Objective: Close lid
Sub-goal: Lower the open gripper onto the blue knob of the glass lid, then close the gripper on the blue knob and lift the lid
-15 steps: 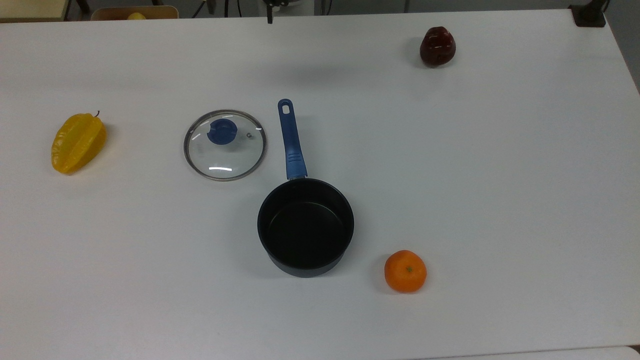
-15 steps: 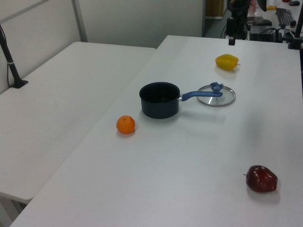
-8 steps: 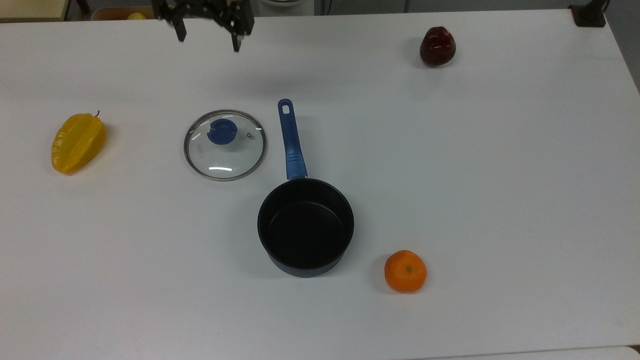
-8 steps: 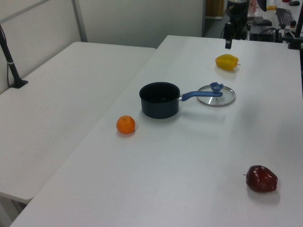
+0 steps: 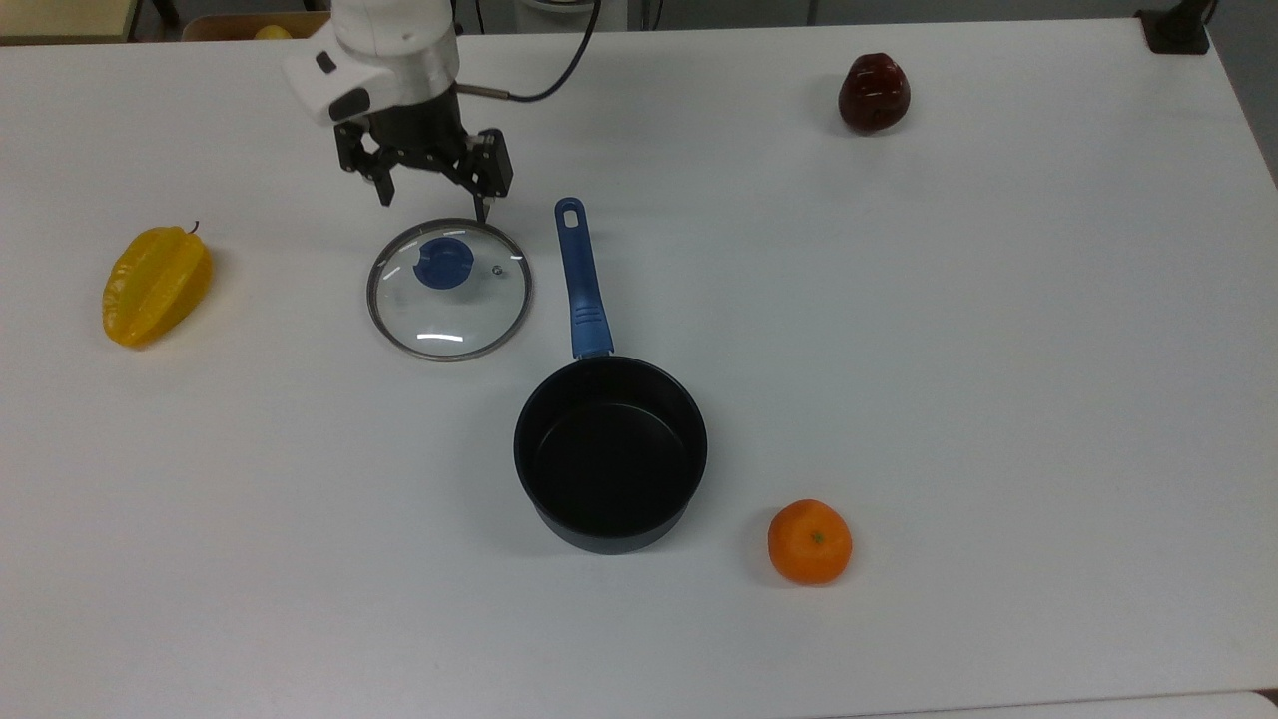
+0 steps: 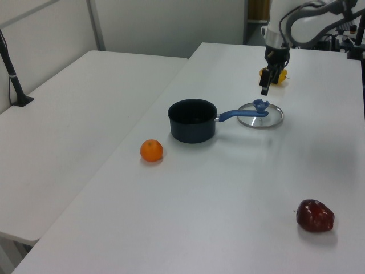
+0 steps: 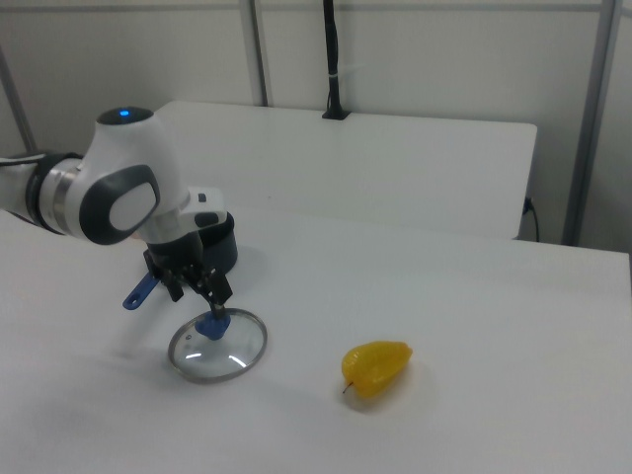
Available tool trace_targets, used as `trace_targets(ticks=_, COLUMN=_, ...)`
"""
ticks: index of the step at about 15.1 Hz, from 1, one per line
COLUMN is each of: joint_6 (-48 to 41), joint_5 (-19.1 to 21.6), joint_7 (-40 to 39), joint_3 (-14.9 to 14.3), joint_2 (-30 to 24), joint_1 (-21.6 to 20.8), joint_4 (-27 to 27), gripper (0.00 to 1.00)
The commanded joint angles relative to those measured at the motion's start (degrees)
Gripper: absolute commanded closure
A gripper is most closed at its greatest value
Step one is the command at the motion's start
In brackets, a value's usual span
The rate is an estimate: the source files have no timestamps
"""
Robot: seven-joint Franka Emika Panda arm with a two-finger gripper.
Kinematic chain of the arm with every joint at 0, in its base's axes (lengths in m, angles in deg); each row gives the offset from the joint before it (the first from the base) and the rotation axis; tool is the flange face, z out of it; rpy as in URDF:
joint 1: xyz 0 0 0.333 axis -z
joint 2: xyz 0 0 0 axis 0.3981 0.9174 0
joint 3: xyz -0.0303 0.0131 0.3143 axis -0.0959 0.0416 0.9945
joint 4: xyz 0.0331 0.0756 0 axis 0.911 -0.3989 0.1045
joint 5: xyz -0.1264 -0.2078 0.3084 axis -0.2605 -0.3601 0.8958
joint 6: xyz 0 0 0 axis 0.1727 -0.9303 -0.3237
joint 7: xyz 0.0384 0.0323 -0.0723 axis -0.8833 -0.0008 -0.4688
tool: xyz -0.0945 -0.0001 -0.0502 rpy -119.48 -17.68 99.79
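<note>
Approach step, nothing grasped yet. Hand is hovering w/ fingers spread wide, empty, just past the far edge of the lid in the top view. Lid is lying flat on the surface, knob up, just beside the pan handle, apart from the pan. Next, imo: centring over the knob, dropping, pinching it, then lifting and carrying over to the pan rim.

The lid, clear glass with a metal rim and blue centre knob, lay flat, knob up, on the white surface.
</note>
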Motion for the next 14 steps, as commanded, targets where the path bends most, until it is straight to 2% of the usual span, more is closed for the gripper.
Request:
trace_targets(ticks=1, joint_6=6.0, joint_5=0.4, joint_7=-1.5, joint_3=-0.2, joint_2=2.9, joint_1=-0.3, joint_4=-1.2, gripper=0.0)
trace_targets(ticks=4, joint_6=7.4, joint_5=0.1, joint_7=-1.4, joint_3=-0.3, joint_2=4.6, joint_1=-0.6, joint_4=-1.2, gripper=0.0)
trace_targets(ticks=9, joint_6=7.3, joint_5=0.0, joint_7=-1.1, joint_3=-0.3, joint_2=4.9, joint_1=-0.5, joint_4=-1.7, gripper=0.31)
trace_targets(ticks=10, joint_6=7.3, joint_5=0.0, joint_7=-0.9, joint_3=-0.3, joint_2=4.9, joint_1=-0.5, joint_4=-1.7, gripper=0.43)
trace_targets(ticks=11, joint_6=7.3, joint_5=0.0, joint_7=-0.7, joint_3=-0.3, joint_2=5.0, joint_1=-0.4, joint_4=-1.7, gripper=0.48)
trace_targets(ticks=14, joint_6=7.6, joint_5=-0.1, joint_7=-0.8, joint_3=-0.3, joint_2=5.0, joint_1=-0.6, joint_4=-1.8, gripper=0.5)
